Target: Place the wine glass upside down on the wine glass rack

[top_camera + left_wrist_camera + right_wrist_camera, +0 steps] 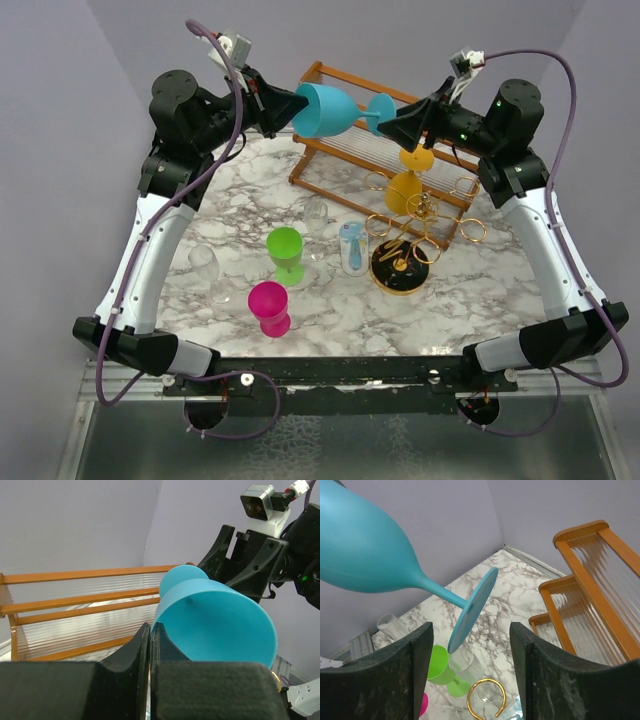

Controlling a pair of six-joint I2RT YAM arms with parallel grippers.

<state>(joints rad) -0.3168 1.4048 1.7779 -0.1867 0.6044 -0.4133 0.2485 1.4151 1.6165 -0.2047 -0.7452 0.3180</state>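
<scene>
A blue wine glass (325, 108) is held on its side high above the table, its foot pointing right. My left gripper (297, 108) is shut on the bowl's rim; in the left wrist view the jaws (150, 627) pinch the blue wall (220, 625). My right gripper (395, 122) is open, its fingers on either side of the foot (472, 607) without touching it. The gold wire wine glass rack (405, 240) stands below on its round black base, with a yellow glass (408, 185) hanging upside down on it. One gold loop (487, 695) shows in the right wrist view.
A brown wooden slatted rack (330, 150) stands at the back. On the marble top are a green glass (286, 250), a pink glass (268, 303), two clear glasses (205, 262) (316, 215) and a flat pale blue and white holder with a blue utensil on it.
</scene>
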